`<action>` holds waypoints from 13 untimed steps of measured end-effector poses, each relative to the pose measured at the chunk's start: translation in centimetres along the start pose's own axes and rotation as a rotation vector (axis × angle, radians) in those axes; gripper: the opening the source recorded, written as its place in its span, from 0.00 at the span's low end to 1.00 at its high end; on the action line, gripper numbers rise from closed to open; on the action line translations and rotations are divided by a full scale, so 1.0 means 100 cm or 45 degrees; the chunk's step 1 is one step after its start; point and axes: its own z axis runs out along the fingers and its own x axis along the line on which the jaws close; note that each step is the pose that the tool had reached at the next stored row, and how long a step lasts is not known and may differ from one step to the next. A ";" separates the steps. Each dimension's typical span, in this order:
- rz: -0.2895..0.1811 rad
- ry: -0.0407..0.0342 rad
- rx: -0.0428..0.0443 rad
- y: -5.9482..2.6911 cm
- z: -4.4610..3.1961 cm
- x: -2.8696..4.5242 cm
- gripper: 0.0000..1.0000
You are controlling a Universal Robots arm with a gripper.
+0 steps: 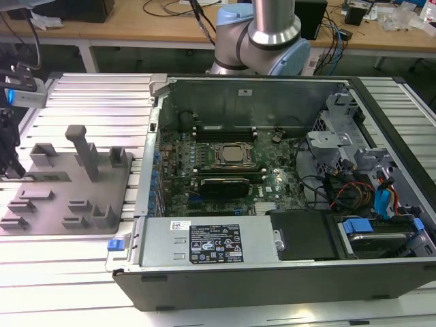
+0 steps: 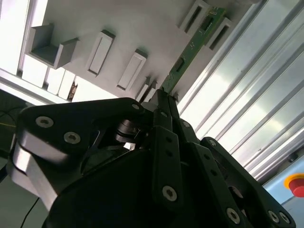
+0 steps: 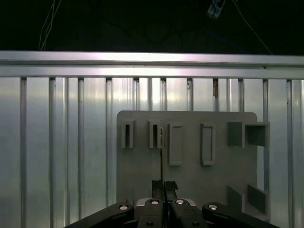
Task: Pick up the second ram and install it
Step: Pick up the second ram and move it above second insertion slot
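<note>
Gripping: pincer [image 2: 164, 93] clamped on green ram stick [image 2: 182, 66] — closed tight on its near end.
Where: over grey holder tray [image 3: 190, 185] — stick beside its slots.

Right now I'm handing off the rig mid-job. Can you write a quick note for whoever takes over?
Gripper: shut on one end of the green memory stick.
Stick: over the grey holder tray, in line with its slots. I cannot tell whether it is clear of its slot.
Computer case: open, to the exterior view's right of the tray.
Done: the stick is grasped.
Left: the stick is not yet at the motherboard, nor seated.
</note>
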 end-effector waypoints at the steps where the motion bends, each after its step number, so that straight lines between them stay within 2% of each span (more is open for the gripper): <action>1: 0.000 0.0000 0.000 0.0000 -0.0006 0.0000 0.09; 9: 0.000 -0.0001 0.000 0.0003 -0.0084 -0.0005 0.09; 13: 0.000 -0.0005 0.000 0.0005 -0.0151 -0.0009 0.09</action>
